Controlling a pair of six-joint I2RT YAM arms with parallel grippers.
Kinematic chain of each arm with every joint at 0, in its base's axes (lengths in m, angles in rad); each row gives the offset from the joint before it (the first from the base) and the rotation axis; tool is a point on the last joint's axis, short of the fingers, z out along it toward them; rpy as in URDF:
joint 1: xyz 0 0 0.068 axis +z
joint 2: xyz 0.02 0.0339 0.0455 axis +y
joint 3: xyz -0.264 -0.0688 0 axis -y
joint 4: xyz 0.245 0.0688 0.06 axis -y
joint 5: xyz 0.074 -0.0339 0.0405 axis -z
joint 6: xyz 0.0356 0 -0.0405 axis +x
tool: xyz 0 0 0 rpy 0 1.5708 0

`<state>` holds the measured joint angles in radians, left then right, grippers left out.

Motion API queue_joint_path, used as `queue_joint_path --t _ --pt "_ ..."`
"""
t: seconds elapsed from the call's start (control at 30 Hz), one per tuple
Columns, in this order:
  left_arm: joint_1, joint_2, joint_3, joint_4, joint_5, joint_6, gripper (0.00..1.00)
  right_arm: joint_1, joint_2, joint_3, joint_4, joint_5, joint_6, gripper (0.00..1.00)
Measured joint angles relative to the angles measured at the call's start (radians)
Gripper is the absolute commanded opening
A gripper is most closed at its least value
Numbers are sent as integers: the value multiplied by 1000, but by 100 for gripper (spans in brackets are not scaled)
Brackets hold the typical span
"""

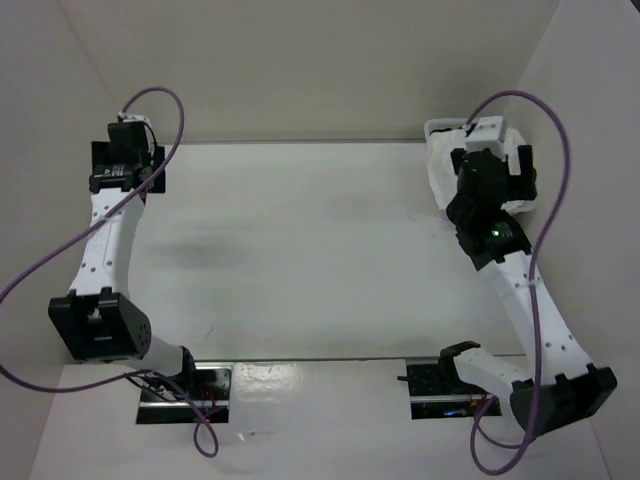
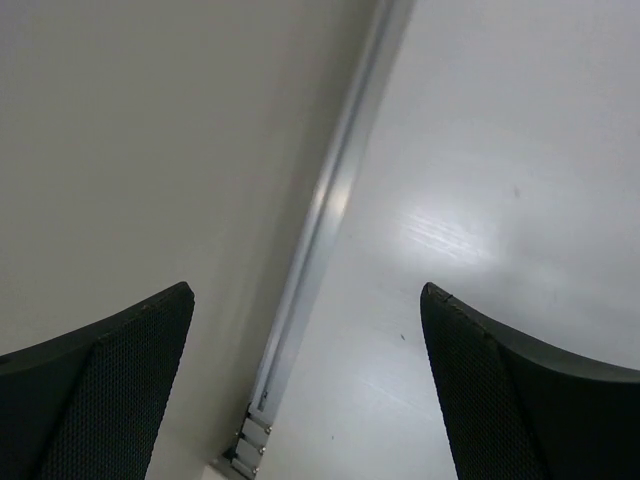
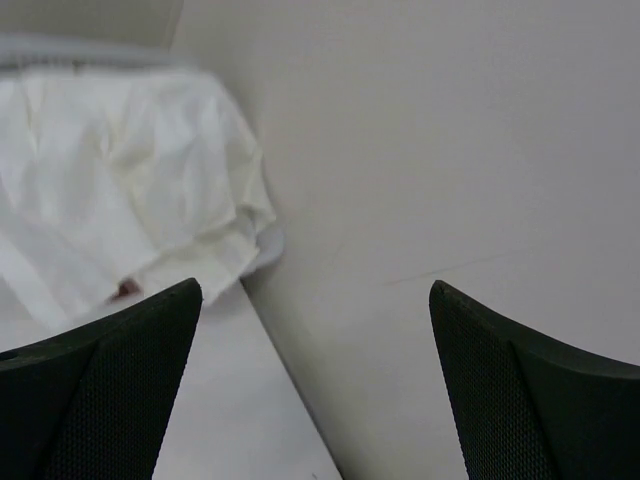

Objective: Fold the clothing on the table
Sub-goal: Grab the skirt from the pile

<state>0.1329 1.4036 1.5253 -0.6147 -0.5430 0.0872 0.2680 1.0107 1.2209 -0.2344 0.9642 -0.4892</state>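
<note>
Over the table (image 1: 300,260), both arms reach to the far corners, jaws wide and empty: left gripper (image 2: 305,300) far left, right gripper (image 3: 315,300) far right, at the clothing (image 3: 110,190) bunched in that corner. The right should pinch one loose edge, not the heap, then drag it toward the middle.

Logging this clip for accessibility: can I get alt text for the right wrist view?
White crumpled clothing lies bunched in a white basket on the table beside a wall, at upper left. The right gripper hangs open in the foreground, holding nothing.
</note>
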Motion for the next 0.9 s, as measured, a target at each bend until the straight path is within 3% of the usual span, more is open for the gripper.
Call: queue_joint_path --t 0.17,0.37,0.53,0.67,0.9 --pt "-9 125 -55 -74 120 21 100 -21 142 -33 -95 -60 95 99" --pt "-51 127 -46 -63 161 -16 100 -39 144 -75 -11 -161 168 99" --pt "-100 120 -78 -2 188 -39 100 -129 325 70 -16 -245 240 99" --pt "-129 117 -93 31 298 -37 100 -212 488 140 -36 -335 279 99" --pt "-142 117 -45 57 419 -67 100 -274 547 186 -95 -518 352 99"
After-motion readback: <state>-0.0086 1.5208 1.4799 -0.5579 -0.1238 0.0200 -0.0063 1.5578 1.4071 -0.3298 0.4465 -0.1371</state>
